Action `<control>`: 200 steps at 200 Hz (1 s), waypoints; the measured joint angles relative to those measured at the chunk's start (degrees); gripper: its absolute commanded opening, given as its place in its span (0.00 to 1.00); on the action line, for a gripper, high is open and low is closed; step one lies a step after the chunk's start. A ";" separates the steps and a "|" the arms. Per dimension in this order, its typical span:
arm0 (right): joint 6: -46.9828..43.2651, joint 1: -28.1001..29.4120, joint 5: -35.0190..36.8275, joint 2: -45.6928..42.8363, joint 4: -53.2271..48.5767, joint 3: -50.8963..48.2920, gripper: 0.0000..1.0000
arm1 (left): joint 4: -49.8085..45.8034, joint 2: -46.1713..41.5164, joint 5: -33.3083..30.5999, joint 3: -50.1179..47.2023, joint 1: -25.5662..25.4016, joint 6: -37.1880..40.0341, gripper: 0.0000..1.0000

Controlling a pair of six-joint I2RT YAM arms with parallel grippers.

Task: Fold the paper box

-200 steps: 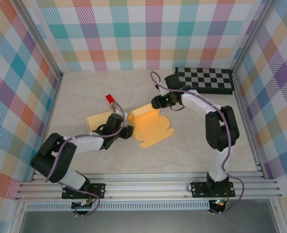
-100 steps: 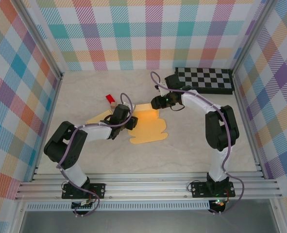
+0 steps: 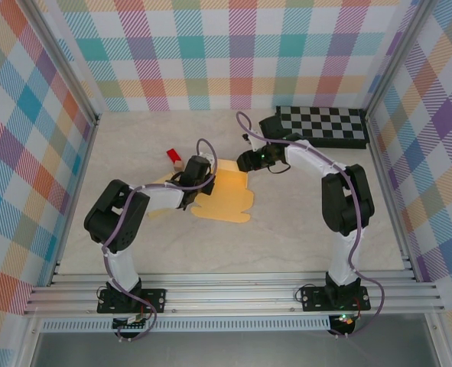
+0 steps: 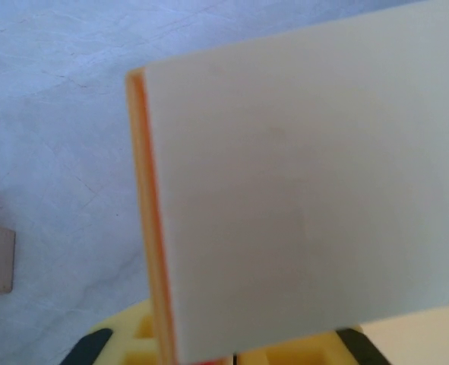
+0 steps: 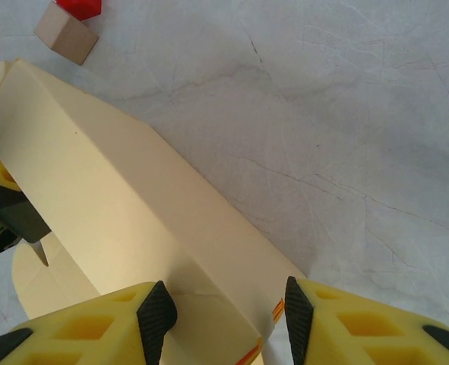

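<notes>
Left gripper [image 3: 204,182] has swung inward, now pushing against the paper box [image 3: 232,200].

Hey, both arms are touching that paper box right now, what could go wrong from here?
The left claw pushes against one thin panel of the paper box while the right claw clamps its folded end; working against each other could tear or miscrease it. The panel could also slip off the left claw. The small red block lies close to the left arm and could get knocked.
</notes>
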 measured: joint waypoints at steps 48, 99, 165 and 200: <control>1.86 0.02 -0.70 0.07 1.40 -0.33 0.38 | -2.67 3.43 -7.41 4.70 -1.40 -9.25 0.00; 11.13 1.07 4.52 -2.95 9.38 -6.05 0.36 | -19.89 10.19 -19.87 18.43 -3.91 -27.71 0.00; 18.82 1.99 8.33 -3.74 13.64 -8.44 0.36 | -26.27 12.09 -26.38 21.38 -5.18 -37.27 0.00; 21.73 2.45 8.87 -4.04 15.41 -9.62 0.36 | -29.90 13.64 -28.30 24.04 -5.22 -41.31 0.00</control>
